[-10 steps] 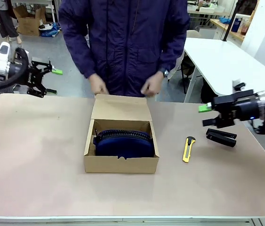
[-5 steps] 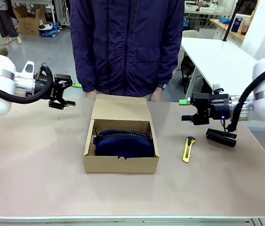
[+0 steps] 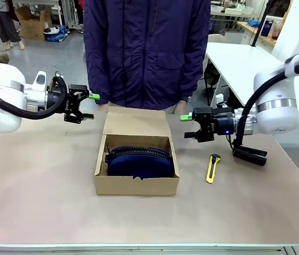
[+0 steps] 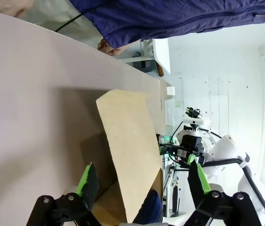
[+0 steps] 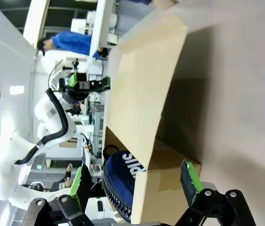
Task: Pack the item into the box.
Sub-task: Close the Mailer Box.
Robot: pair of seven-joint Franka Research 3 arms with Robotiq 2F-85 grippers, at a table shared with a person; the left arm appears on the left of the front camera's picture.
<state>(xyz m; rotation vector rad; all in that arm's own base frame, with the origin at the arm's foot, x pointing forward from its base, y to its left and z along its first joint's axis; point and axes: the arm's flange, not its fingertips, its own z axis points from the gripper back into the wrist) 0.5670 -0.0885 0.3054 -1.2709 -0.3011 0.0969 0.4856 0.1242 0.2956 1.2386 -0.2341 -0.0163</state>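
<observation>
Centre of the worktop (image 3: 43, 180): the box (image 3: 137, 186), lid flap (image 3: 137, 122) hinged on the far side and standing open, leaning toward the person (image 3: 146, 53) at the far edge. The pouch (image 3: 138, 162) lies inside the box, zipper edge toward the far wall, taking up nearly the full width (pale lettering shows on the fabric in the right wrist view).

Left of the lid: the left gripper (image 3: 90, 107) hovers above the worktop, pointing right toward the flap's far-left corner. Its jaws are spread wide with nothing between them.

Right of the lid: the right gripper (image 3: 186, 127) hovers, pointing left toward the flap. Its jaws are also spread wide and hold nothing.

From the front, both sit apart from the cardboard. Each wrist view looks along the flap toward the other arm beyond it.

Right of the box: a yellow utility knife (image 3: 212, 168) lies flat, with a black stapler (image 3: 250, 155) farther right, under the right arm's wrist
</observation>
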